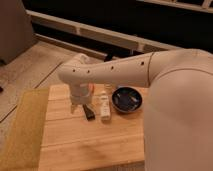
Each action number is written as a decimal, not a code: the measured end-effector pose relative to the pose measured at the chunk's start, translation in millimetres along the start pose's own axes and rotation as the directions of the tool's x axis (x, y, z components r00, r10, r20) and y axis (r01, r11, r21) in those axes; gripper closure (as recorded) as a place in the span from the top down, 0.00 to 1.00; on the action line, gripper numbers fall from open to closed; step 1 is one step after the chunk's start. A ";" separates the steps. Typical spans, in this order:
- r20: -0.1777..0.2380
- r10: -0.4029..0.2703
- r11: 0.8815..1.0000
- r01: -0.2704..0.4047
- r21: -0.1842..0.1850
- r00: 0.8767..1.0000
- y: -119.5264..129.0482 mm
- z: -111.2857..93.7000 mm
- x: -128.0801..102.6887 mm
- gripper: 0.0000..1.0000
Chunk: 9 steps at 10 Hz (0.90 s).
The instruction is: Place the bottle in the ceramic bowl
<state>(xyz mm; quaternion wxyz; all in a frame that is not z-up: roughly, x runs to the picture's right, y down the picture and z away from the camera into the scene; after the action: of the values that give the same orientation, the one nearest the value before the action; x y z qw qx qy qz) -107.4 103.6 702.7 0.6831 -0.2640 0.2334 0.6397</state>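
The bottle [104, 106] is slim and whitish and lies on the wooden table, its narrow end pointing away from me. The ceramic bowl [127, 99], round and glossy dark, sits just right of it, close to the bottle. My gripper [78, 106] hangs below the white wrist, well above the table to the left of the bottle. A flat black bar [90, 114] lies between the gripper and the bottle. The gripper holds nothing that I can see.
My white arm [115, 72] spans the view from the right and hides the table's right part. The wooden table [90, 145] has a yellowish strip [25, 130] along its left side. Something orange [92, 89] shows behind the wrist. The floor lies beyond the table's left edge.
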 end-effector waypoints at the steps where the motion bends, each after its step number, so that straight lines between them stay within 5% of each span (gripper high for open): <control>1: 0.000 0.000 1.000 0.000 0.000 1.000 0.0 0.0 0.0 0.65; 9: 0.025 -0.003 1.000 0.002 0.013 1.000 -4.7 2.2 -12.3 0.65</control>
<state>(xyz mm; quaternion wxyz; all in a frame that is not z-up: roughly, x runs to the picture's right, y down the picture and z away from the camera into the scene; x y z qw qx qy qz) -103.6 95.7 712.7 0.6885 -0.2519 0.2288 0.6405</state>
